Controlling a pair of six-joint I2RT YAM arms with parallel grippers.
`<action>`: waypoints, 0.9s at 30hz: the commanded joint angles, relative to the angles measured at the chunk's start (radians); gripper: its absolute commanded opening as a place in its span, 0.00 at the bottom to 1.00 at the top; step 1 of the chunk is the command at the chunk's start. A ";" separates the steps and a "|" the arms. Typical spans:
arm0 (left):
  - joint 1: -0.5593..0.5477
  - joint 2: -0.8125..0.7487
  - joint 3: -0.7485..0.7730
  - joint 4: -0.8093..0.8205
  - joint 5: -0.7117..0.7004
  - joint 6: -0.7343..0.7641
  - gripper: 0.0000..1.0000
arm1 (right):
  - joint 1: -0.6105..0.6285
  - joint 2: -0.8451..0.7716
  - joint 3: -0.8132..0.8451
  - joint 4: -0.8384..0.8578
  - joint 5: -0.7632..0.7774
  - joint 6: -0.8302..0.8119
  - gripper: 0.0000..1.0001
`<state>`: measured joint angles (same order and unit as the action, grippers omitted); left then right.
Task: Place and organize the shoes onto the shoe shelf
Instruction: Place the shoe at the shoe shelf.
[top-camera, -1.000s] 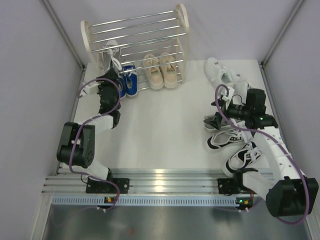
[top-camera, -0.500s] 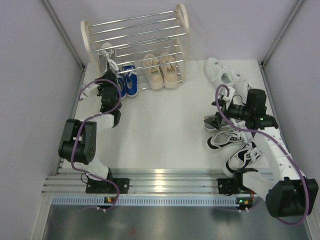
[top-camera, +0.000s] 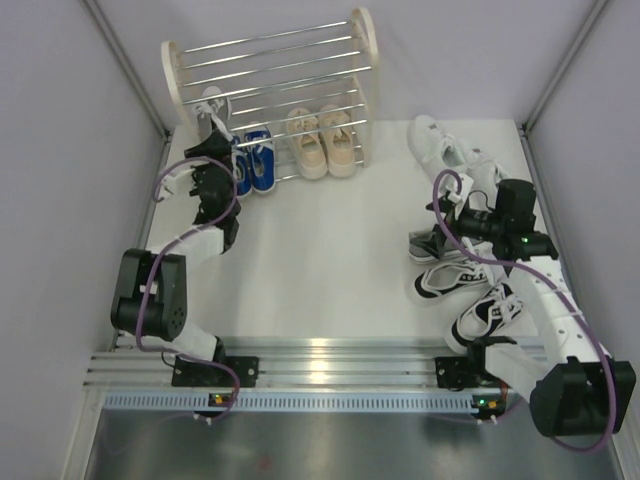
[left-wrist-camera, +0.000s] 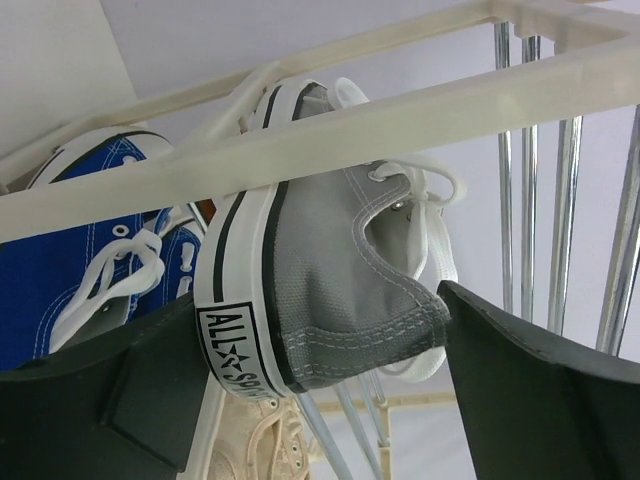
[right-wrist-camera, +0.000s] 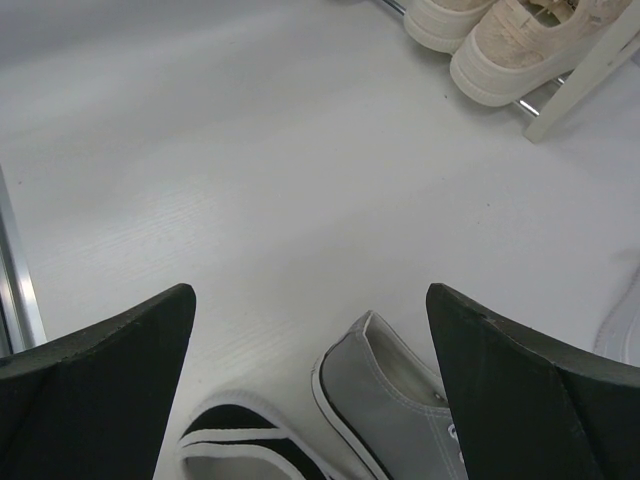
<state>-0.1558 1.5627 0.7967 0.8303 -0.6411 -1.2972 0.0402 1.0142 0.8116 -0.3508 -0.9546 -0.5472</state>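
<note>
The shoe shelf (top-camera: 268, 48) stands at the back left. My left gripper (top-camera: 212, 152) is opening around the heel of a grey sneaker (left-wrist-camera: 340, 270), which sits among the shelf's cream rail (left-wrist-camera: 350, 120) and chrome rods, at the shelf's left end (top-camera: 212, 105). The blue pair (top-camera: 255, 162) and the beige pair (top-camera: 322, 140) sit on the bottom tier. My right gripper (top-camera: 440, 235) is open and empty, above the other grey sneaker (right-wrist-camera: 400, 410) and a black-and-white shoe (right-wrist-camera: 250, 450) on the table.
White sneakers (top-camera: 440, 145) lie at the back right. Two black-and-white shoes (top-camera: 450, 278) lie near the right arm's base. Purple walls close in both sides. The beige shoes (right-wrist-camera: 500, 40) and a shelf panel (right-wrist-camera: 590, 70) show at the top of the right wrist view.
My left gripper has opened wider at the shelf's left end to let go of the grey sneaker. The right arm has hardly moved.
</note>
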 joint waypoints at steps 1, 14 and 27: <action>0.010 -0.081 0.045 -0.095 -0.002 -0.042 0.94 | -0.017 -0.025 -0.003 0.045 -0.044 -0.002 1.00; 0.030 -0.145 0.303 -0.865 0.095 -0.174 0.98 | -0.031 -0.055 -0.014 0.058 -0.052 0.000 0.99; 0.058 -0.226 0.274 -0.941 0.175 -0.117 0.98 | -0.031 -0.071 -0.022 0.062 -0.058 -0.007 0.99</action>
<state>-0.1101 1.4025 1.0698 -0.0544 -0.4706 -1.4273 0.0273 0.9657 0.7918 -0.3286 -0.9710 -0.5461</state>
